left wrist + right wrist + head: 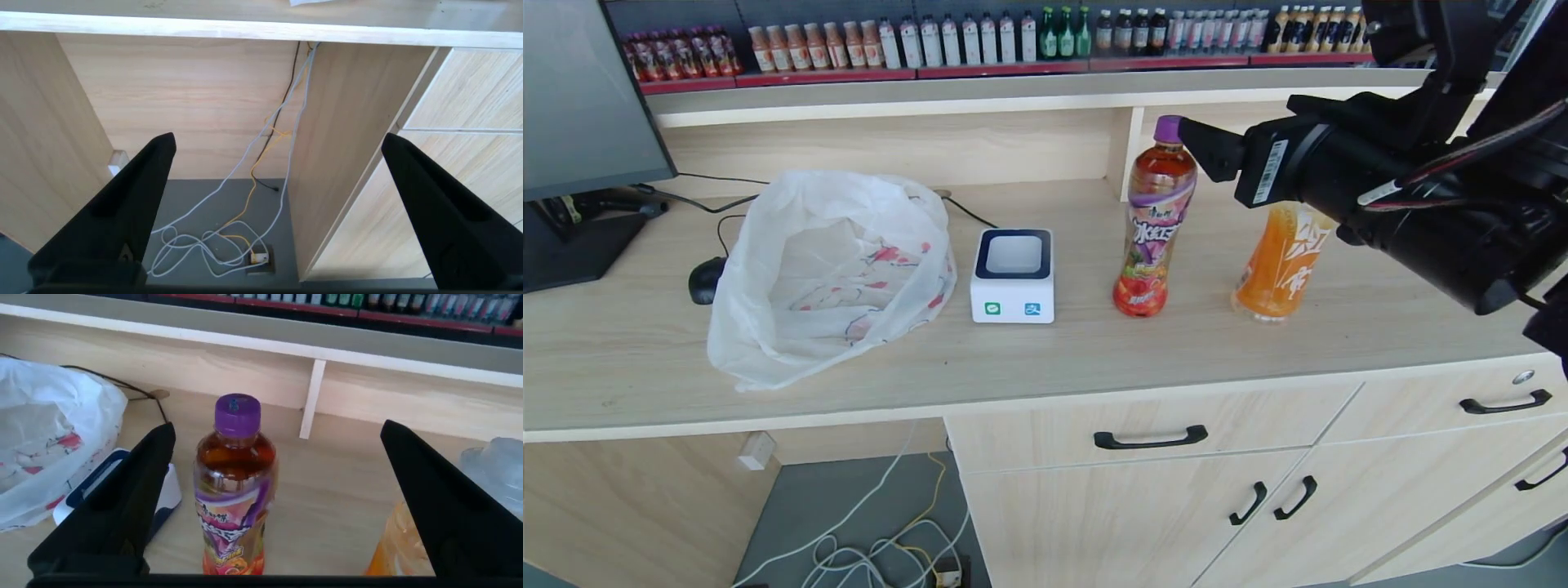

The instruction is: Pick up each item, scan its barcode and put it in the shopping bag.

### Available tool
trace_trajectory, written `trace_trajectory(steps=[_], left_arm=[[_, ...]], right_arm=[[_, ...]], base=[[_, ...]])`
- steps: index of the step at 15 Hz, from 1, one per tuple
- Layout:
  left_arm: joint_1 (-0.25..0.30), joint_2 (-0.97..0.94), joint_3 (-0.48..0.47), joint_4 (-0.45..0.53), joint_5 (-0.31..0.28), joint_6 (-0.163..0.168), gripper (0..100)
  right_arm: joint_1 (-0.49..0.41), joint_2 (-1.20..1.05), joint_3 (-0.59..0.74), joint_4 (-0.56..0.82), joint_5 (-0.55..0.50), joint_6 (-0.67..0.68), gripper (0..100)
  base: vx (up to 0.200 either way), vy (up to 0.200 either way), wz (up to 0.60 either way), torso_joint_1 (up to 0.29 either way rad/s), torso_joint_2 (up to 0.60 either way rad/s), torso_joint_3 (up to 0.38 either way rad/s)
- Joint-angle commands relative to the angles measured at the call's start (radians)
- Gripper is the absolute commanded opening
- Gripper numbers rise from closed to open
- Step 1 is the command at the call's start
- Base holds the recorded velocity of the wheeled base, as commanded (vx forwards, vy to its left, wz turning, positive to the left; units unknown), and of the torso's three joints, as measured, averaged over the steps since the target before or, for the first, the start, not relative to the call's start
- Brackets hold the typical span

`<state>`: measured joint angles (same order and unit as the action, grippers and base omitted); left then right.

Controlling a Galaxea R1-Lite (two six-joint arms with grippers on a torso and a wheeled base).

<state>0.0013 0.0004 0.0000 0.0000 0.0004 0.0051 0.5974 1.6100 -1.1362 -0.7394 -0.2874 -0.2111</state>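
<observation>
A: So, what's on the worktop [1045, 359]?

B: Biggest first: a white shopping bag [825, 269], mouth open, on the left half near the front edge. Then 2 bottles upright on the right half: purple-cap bottle [1156, 220], and orange bottle [1282, 261] nearer the right end. A small white scanner [1013, 276] sits btwn bag & purple-cap bottle.

A: Grippers?

B: Right gripper [278, 433] is spread wide and empty, well above the purple-cap bottle and still short of it. Left gripper [278, 139] is also spread and empty, out in front of the front edge.

A: Step?

B: Prob. the first pick, as both bottles are outside the bag. Next: drop around the bottle body, close, and keep the barcode free for the scanner.
</observation>
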Motion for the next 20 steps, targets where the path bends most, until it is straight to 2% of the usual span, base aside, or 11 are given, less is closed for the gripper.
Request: trace_trajectory(steps=[1,2,5,13,18,20], left_arm=[[0.000,0.000,0.000,0.000,0.001,0.001,100],[0.000,0.000,0.000,0.000,0.001,-0.001,100],[0.000,0.000,0.000,0.000,0.000,-0.001,100],[0.000,0.000,0.000,0.000,0.000,-0.001,100],[0.000,0.000,0.000,0.000,0.000,-0.001,100],[0.000,0.000,0.000,0.000,0.000,0.001,100]], right_arm=[[0.005,0.056,-0.027,-0.012,-0.024,0.022,100],[0.005,0.057,-0.027,-0.014,-0.025,0.022,100],[0.016,0.202,-0.082,-0.175,-0.101,0.033,100],[0.019,0.265,-0.111,-0.210,-0.121,0.030,100],[0.019,0.338,-0.111,-0.334,-0.151,0.021,100],[0.018,0.350,-0.111,-0.334,-0.154,0.022,100]], base=[[0.000,0.000,0.00,0.000,0.00,0.000],[0.000,0.000,0.00,0.000,0.00,0.000],[0.000,0.000,0.00,0.000,0.00,0.000],[0.000,0.000,0.00,0.000,0.00,0.000],[0.000,0.000,0.00,0.000,0.00,0.000],[0.000,0.000,0.00,0.000,0.00,0.000]])
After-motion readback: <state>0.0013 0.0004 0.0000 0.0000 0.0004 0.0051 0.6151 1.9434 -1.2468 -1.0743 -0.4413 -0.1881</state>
